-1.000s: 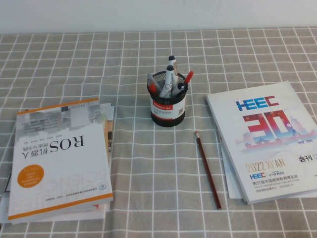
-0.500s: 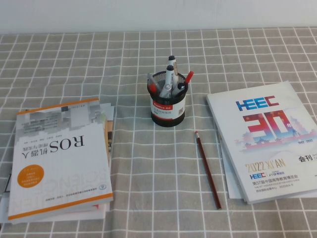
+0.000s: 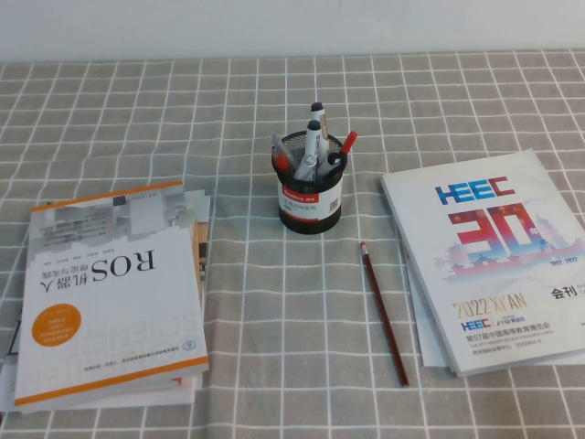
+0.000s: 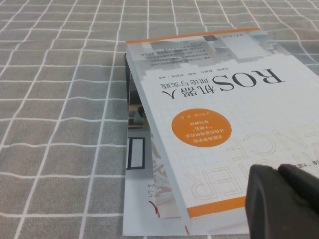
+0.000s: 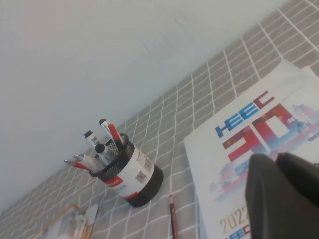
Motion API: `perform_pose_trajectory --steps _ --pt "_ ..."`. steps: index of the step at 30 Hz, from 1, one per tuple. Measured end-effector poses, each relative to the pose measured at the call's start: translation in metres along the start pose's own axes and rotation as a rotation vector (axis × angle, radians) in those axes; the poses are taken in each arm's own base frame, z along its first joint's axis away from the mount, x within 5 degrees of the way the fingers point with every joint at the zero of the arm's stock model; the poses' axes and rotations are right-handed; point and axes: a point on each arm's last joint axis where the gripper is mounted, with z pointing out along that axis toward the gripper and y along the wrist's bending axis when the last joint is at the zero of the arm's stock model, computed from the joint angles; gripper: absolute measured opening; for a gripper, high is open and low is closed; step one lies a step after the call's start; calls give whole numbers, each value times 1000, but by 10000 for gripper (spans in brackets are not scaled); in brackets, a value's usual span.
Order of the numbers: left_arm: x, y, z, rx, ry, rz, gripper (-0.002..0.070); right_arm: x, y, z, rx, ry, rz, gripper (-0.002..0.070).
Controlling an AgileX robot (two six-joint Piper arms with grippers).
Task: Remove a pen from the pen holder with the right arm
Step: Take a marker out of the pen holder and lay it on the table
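Note:
A black mesh pen holder (image 3: 310,194) stands mid-table with several pens and markers (image 3: 313,142) upright in it; the right wrist view shows the same holder (image 5: 133,175) and its pens (image 5: 104,141). A red pencil (image 3: 384,312) lies on the cloth in front of the holder and to its right, also seen as a pencil (image 5: 173,216). My right gripper (image 5: 277,160) hangs shut and empty above the HEEC magazine (image 5: 249,134), well back from the holder. My left gripper (image 4: 277,170) is shut above the ROS book (image 4: 219,104). Neither arm shows in the high view.
The ROS book (image 3: 110,283) tops a pile of papers at the left. The HEEC magazine (image 3: 494,256) lies on other sheets at the right. A grey checked cloth (image 3: 274,338) covers the table; a white wall (image 5: 99,59) runs behind it.

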Motion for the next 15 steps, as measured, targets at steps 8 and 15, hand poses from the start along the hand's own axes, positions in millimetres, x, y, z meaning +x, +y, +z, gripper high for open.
perform_pose_trajectory --steps 8,15 --pt "0 0 0 0 0 0 -4 -6 16 -3 -62 46 -32 -12" --pt "0 0 0 0 0 0 -4 -35 58 3 -77 262 -192 -12"
